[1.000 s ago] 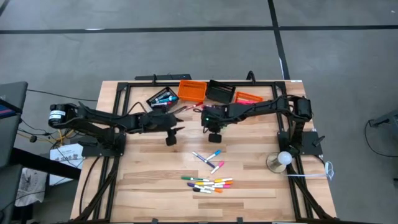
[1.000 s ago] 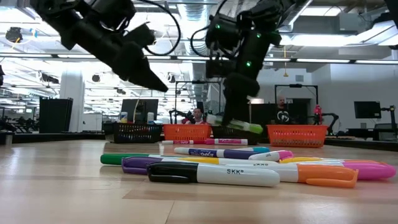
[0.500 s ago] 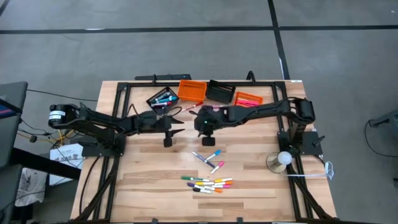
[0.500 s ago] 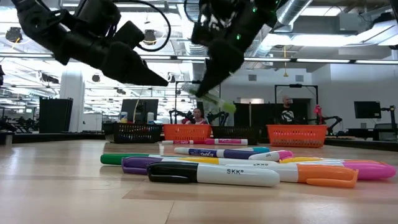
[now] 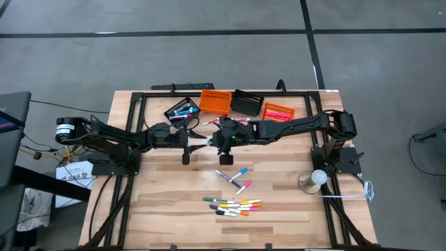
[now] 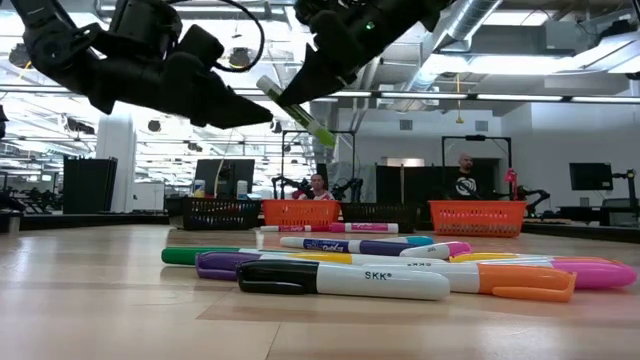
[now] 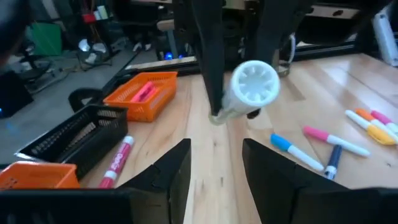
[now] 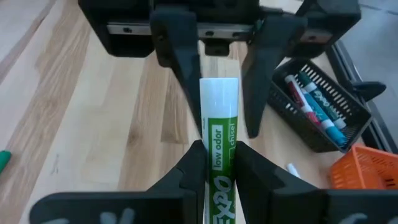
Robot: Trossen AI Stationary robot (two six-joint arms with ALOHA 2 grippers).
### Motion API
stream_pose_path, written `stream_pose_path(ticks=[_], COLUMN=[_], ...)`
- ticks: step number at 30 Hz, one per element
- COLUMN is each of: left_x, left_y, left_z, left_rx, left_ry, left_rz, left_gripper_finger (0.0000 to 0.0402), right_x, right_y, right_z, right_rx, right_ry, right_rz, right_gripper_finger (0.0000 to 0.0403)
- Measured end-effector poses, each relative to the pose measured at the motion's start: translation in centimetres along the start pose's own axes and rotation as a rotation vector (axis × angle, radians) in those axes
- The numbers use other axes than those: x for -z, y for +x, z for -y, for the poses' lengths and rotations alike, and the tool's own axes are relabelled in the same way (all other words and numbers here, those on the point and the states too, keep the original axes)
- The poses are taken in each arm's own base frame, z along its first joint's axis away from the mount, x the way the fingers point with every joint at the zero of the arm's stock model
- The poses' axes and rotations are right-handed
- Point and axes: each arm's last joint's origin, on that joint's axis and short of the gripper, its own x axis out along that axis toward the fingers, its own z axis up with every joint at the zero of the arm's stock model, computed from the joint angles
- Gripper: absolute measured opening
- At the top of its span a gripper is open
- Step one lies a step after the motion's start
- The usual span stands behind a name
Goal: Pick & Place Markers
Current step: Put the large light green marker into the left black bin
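Grey concrete floor (image 5: 209, 56) crossed by dark seams surrounds the light wooden desk (image 5: 167, 188), while beyond it lies a large open hall with a white pillar (image 6: 117, 150), exposed ceiling ducts (image 6: 520, 30), strip lighting, dark screens, and two people (image 6: 461, 178) in the distance.

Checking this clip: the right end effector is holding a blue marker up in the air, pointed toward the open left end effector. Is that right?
Not quite: the marker is green, not blue; the right wrist view shows its green label. The rest stands: the right end effector is shut on it above the table, pointing it toward the open left end effector.
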Motion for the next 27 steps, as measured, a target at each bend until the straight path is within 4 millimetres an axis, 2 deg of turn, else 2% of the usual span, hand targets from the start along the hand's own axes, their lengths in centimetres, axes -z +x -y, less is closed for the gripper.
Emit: stream_pose_path(ticks=[7, 27], left_x=[-0.8, -1.9], left_y=[0.0, -0.2], left_z=[0.1, -0.1], left_rx=[0.084, 0.069], left_ry=[-0.008, 0.005], left_rz=[0.102, 0.208], left_gripper_finger=[0.0145, 0.0145], right_x=[-0.2, -0.9], right_y=[0.0, 0.0], right_z=[0.0, 0.1], right_rx=[0.004, 0.012], right_ry=[0.000, -0.011], right_rz=[0.016, 0.090], right_gripper_finger=[0.0054, 0.0054])
